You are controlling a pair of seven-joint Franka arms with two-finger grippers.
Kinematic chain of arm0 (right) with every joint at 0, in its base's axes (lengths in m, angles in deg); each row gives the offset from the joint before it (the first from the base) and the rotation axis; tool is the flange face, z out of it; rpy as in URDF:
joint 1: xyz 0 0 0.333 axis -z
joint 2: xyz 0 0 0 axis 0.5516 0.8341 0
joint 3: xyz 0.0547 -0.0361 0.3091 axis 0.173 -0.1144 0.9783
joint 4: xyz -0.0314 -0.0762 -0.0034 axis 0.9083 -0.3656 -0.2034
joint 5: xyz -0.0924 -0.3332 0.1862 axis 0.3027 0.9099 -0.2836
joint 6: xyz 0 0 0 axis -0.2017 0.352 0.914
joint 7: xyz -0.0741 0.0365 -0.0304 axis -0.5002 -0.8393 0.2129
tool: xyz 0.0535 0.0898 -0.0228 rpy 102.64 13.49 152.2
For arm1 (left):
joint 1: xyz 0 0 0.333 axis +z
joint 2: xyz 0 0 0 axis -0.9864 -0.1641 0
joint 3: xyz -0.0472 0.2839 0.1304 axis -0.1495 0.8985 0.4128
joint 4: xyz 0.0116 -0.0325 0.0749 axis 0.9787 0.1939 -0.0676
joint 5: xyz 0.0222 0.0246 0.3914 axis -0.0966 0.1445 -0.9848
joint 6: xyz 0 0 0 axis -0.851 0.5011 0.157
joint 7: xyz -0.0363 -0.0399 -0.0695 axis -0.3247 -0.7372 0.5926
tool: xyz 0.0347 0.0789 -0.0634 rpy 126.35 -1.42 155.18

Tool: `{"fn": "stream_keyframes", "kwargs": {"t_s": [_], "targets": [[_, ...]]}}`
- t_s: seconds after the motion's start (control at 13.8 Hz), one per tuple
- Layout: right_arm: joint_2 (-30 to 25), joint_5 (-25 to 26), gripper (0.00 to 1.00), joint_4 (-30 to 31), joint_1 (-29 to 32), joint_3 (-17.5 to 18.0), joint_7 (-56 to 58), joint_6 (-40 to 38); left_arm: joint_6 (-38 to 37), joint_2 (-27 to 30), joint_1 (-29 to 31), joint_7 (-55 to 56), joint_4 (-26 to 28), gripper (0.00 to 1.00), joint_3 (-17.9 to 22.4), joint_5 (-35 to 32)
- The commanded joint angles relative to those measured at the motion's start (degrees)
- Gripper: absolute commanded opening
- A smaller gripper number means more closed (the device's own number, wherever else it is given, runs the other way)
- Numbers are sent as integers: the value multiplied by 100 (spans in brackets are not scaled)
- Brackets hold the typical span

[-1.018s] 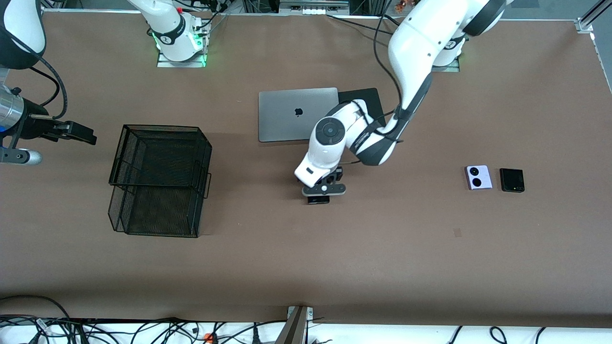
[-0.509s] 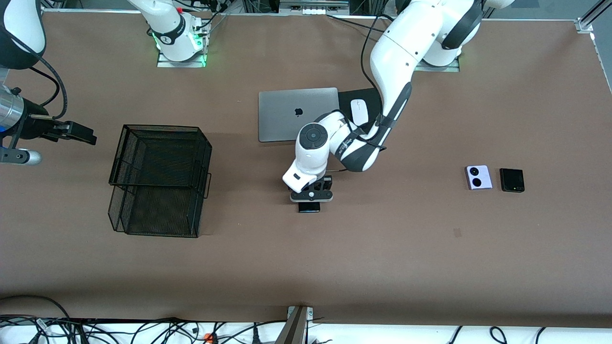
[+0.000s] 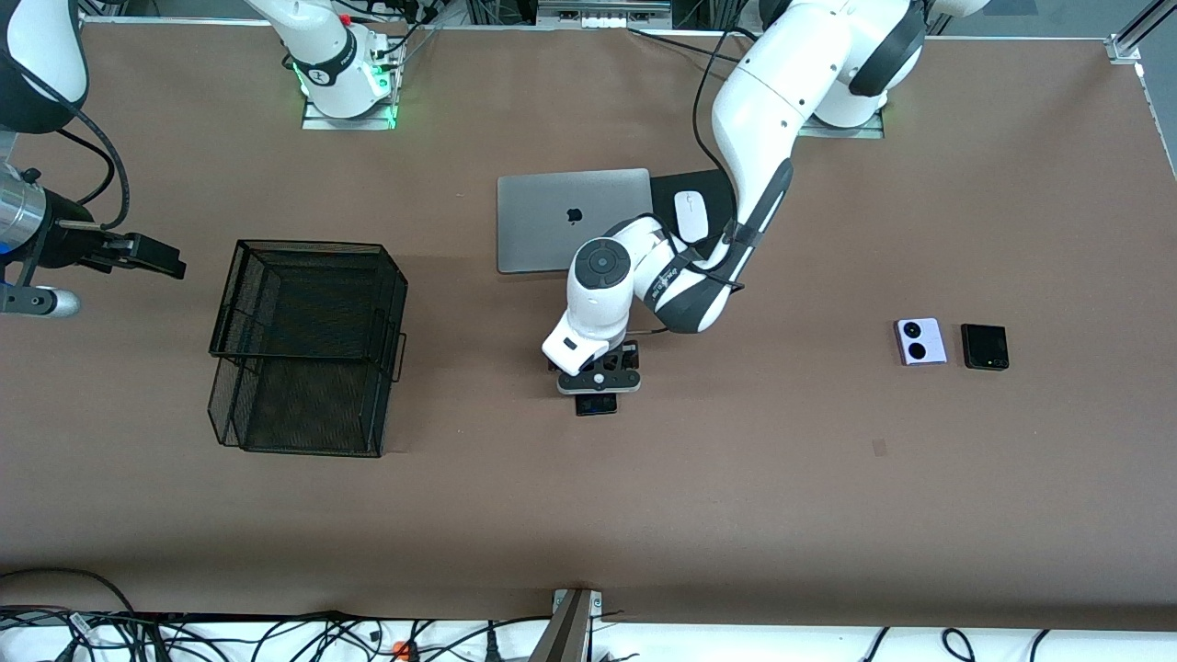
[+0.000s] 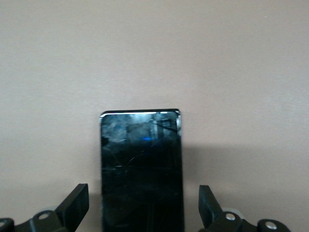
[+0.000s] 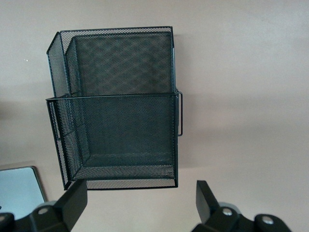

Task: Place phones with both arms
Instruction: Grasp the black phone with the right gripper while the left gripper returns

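Note:
The long black phone (image 4: pixel 141 159) lies flat on the brown table, nearer the front camera than the laptop; only its end (image 3: pixel 596 405) shows under the left arm's hand. My left gripper (image 3: pixel 598 381) is low over it and open. A finger (image 4: pixel 76 203) stands clear of each long edge, not touching the phone. The lilac-white phone (image 3: pixel 920 341) and the small black phone (image 3: pixel 985 347) lie side by side toward the left arm's end. My right gripper (image 3: pixel 158 258) waits open beside the mesh basket (image 3: pixel 308 345) with nothing in it (image 5: pixel 140 195).
A closed grey laptop (image 3: pixel 561 221) lies mid-table, with a white mouse (image 3: pixel 691 214) on a black pad (image 3: pixel 713 182) beside it. The black wire basket (image 5: pixel 116 111) has two tiers. Cables run along the table's near edge.
The left arm carried the long black phone toward the right arm's end and down to the table, then opened its fingers off it. The right arm has not moved.

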Motion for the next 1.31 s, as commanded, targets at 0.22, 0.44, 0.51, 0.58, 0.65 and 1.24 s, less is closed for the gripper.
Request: {"fn": "stream_keyframes", "kwargs": {"t_s": [0.22, 0.44, 0.51, 0.58, 0.65, 1.24], "targets": [[28, -90, 100, -57, -8, 22, -19, -68, -1826, 535, 610, -835, -532, 100, -114, 416], [98, -273, 100, 13, -401, 75, -54, -86, -2773, 826, 1075, -1484, -330, 100, -105, 435], [194, -396, 100, -31, -612, 84, -46, -7, -3055, 984, 1295, -1870, -129, 100, -105, 400], [351, -424, 100, -48, -858, 84, -63, 63, -3163, 1185, 1575, -2327, 143, 100, -105, 365], [510, -433, 100, -49, -1130, 84, -72, 325, -3181, 1431, 1804, -2723, 459, 100, -96, 338], [2810, -407, 100, -1996, -2862, 84, -2083, 1531, -3085, 2856, 3378, -4377, 2121, 100, -70, -224]]}}
